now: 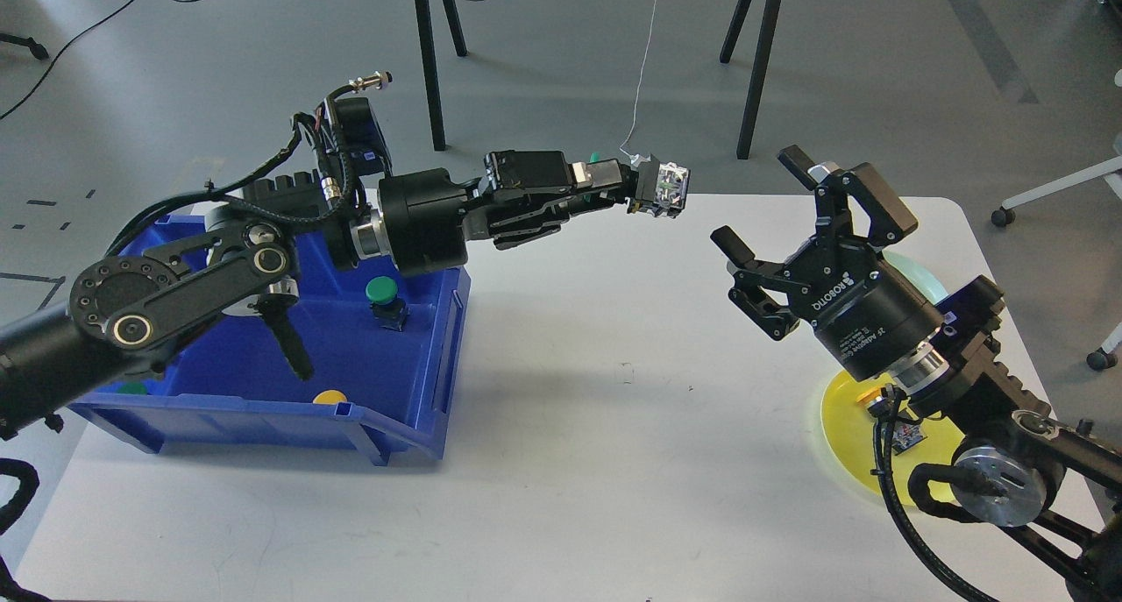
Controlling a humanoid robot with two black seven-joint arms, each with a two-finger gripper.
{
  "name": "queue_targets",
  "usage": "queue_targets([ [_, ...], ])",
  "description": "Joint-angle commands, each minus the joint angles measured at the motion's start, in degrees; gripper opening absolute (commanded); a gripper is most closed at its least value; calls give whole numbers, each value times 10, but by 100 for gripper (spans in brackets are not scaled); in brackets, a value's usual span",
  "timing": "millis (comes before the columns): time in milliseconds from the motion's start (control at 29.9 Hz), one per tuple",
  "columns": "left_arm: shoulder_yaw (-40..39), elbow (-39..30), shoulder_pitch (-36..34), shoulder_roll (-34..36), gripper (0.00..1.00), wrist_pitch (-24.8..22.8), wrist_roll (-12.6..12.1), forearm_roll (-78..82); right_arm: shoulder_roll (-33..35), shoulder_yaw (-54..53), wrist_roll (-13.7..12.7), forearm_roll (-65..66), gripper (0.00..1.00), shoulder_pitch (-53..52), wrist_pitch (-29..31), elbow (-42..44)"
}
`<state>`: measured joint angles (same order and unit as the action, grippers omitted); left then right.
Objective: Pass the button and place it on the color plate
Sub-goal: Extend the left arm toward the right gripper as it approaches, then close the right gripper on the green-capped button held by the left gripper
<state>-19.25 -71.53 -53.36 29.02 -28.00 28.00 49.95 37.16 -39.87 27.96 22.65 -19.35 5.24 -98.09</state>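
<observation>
The button (659, 187) you are passing sits in the left gripper (624, 192), clamped between its fingers and held up in the air over the far middle of the white table (596, 427). Only its pale, boxy body sticks out past the fingertips, pointing toward the other arm; a bit of green shows just behind it. Your right gripper (764, 225) hangs a short way off to the right and slightly lower, apart from the button, with its two black fingers spread wide and nothing between them. Below and behind that right arm you can see a yellow plate (843, 427) lying on the table, partly covered by the wrist, and the edge of a pale green plate (920, 278) further back. On the left side of the table stands a blue bin (421, 383); inside it you see a green button (382, 293) standing upright and a yellow button (330, 398) near the front wall.
</observation>
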Motion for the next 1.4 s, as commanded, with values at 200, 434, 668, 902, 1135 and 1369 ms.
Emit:
queue_targets([
  [200, 2, 0, -2, -1, 8, 0, 0, -2, -42, 110, 0, -1, 99, -101, -17, 29],
  [434, 2, 0, -2, -1, 8, 0, 0, -2, -64, 101, 0, -3, 97, -104, -43, 33],
  [668, 2, 1, -2, -1, 8, 0, 0, -4, -69, 100, 0, -3, 93, -104, -59, 30],
  [902, 2, 1, -2, -1, 8, 0, 0, -6, -70, 97, 0, -3, 76, -104, -59, 27],
  [1135, 2, 3, -3, -1, 8, 0, 0, -6, -70, 95, 0, -3, 58, -109, -59, 26],
  [1369, 2, 3, -3, -1, 8, 0, 0, -6, -69, 95, 0, -1, 46, -110, -59, 26],
])
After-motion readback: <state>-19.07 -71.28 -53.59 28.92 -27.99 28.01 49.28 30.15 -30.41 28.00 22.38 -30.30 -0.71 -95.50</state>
